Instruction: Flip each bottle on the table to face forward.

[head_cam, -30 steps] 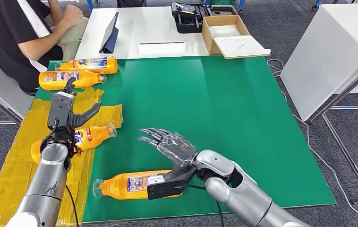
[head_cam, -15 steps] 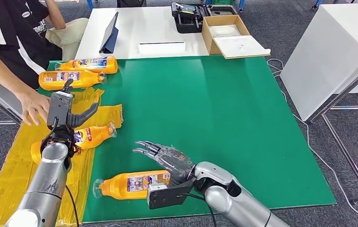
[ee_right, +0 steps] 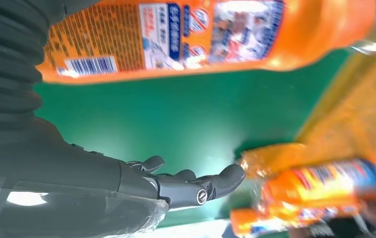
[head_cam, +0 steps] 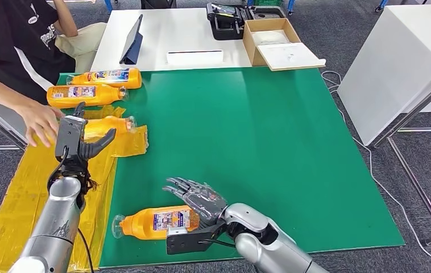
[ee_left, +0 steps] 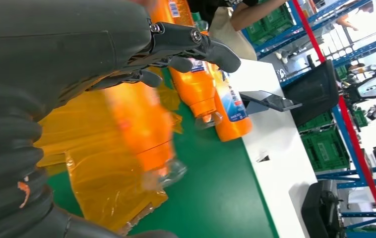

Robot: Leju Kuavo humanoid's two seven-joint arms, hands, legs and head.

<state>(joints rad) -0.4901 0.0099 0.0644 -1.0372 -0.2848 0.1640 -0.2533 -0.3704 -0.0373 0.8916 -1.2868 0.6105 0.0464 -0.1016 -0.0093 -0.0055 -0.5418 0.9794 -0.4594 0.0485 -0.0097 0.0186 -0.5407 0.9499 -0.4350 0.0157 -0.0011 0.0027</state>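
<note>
**Four bottles lying flat; right hand over the nearest one**

Four orange bottles lie on their sides. The near bottle rests on the green mat close to the front edge. Its long axis runs left to right, with the clear cap end pointing to the robot's left. The right wrist view shows a barcode and fine print on the side turned toward that camera.

The right hand sits over the base end of this bottle, fingers spread and extended. Whether it touches the bottle cannot be told; it grasps nothing. The left hand is raised above the yellow sheet, fingers apart, holding nothing.

A third bottle lies on the yellow sheet just beyond the left hand, cap end pointing right. A person's hand is at its base end. Two far bottles lie side by side at the mat's far left corner, long axes left to right.

Handling, as a judgement:
- Body: smooth plastic with a glossy label; likely slippery and prone to roll.
- Contents: appears filled, so moderately heavy.
- Wall: probably yields slightly under pressure.
- Grasp point: mid-body, across the label, fingers wrapped around the long axis.
</note>
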